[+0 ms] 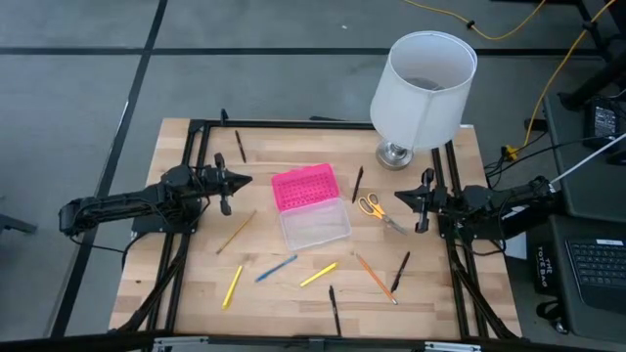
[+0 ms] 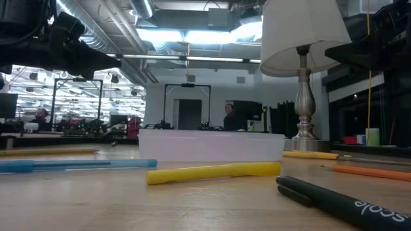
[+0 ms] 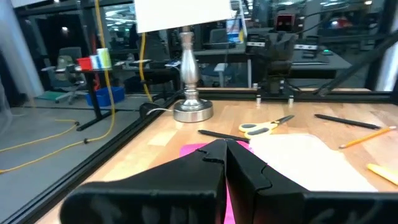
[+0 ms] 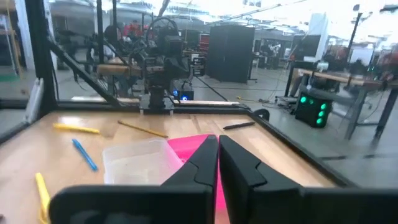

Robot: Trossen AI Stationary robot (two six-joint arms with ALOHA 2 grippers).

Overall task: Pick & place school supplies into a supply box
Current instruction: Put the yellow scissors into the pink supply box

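Note:
The supply box lies open mid-table, its pink lid [image 1: 303, 186] resting beside its clear base [image 1: 315, 225]. Around it, flat on the wood, lie yellow-handled scissors [image 1: 377, 208], a tan pencil [image 1: 236, 233], a blue pen [image 1: 276, 269], two yellow pens [image 1: 232, 286] [image 1: 318, 275], an orange pencil [image 1: 375, 278] and several black pens [image 1: 400, 272]. My left gripper [image 1: 245, 180] hovers level at the table's left side, shut and holding nothing, pointing at the box. My right gripper [image 1: 401, 197] hovers level at the right side near the scissors, also shut and holding nothing.
A white-shaded lamp [image 1: 421, 93] stands on a metal base at the far right corner. Black frame bars [image 1: 196, 156] run along the table's left, right and far edges. Bare wood lies between the box and the near edge among the scattered pens.

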